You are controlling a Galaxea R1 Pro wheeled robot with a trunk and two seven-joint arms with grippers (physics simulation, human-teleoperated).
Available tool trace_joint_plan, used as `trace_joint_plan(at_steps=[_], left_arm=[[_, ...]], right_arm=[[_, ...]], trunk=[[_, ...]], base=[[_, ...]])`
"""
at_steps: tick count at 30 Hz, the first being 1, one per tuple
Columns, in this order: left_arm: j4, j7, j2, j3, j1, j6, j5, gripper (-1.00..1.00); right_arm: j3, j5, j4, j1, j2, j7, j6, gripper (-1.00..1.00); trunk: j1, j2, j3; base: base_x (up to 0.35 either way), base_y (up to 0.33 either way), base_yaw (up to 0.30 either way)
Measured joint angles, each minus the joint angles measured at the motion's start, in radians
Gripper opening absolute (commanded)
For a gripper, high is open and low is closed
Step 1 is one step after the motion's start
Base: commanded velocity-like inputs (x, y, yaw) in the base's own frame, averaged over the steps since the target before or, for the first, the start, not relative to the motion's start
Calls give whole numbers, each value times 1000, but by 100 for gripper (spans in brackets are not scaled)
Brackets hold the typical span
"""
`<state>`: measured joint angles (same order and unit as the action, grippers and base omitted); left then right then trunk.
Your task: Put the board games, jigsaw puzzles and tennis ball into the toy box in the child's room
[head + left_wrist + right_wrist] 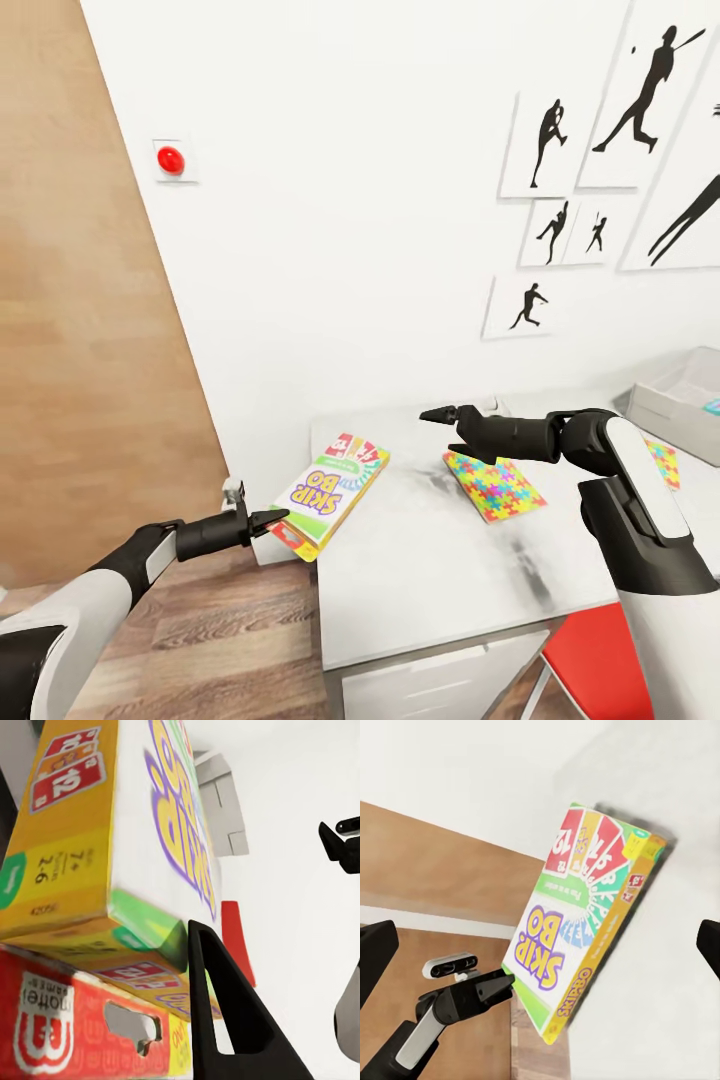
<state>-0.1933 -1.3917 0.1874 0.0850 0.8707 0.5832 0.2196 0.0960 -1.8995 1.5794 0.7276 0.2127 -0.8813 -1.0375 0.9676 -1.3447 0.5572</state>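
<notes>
The left pincer [272,520] grips the near end of the Skip-Bo board game [332,486], which hangs partly off the corner of the pale surface [430,570]. The right pincer [436,414] hovers above the surface with its jaws apparently spread, holding nothing. A jigsaw puzzle [495,484] lies flat beneath it, and the toy box [672,395] sits near the wall.

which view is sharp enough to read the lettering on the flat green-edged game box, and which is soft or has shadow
Head view: the flat green-edged game box reads "SKIP BO" clearly, and the pale grey-white table top shows dark smudgy shading. Right wrist view: lettering sharp, soft shadow beside the box. Left wrist view: too close, print large and slightly blurred, black left gripper finger in front.
</notes>
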Motion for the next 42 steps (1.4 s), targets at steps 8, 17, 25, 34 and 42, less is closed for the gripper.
trace_joint_plan(at_steps=[8, 17, 25, 34, 42], left_arm=[[0, -2, 0, 0, 0, 0, 0, -100], [0, -56, 1, 2, 0, 0, 0, -100], [0, -61, 2, 2, 0, -1, 0, -100], [-3, -64, 9, 2, 0, -1, 0, -100], [-10, -137, 19, 5, 0, 6, -5, -100]], right_arm=[[0, 0, 0, 0, 0, -1, 0, 100], [3, 4, 0, -30, 0, -2, -6, 100], [1, 5, 0, -47, 1, 0, -8, 100], [-2, 2, 0, -60, 11, 8, -9, 100], [-2, -7, 0, -205, 14, 20, -9, 100]], trunk=[[-31, 56, -25], [-65, 119, -53], [-96, 175, -78], [-130, 238, -107], [-161, 294, -132]], base=[[0, 0, 0], [0, 0, 0], [0, 0, 0], [0, 0, 0], [0, 0, 0]])
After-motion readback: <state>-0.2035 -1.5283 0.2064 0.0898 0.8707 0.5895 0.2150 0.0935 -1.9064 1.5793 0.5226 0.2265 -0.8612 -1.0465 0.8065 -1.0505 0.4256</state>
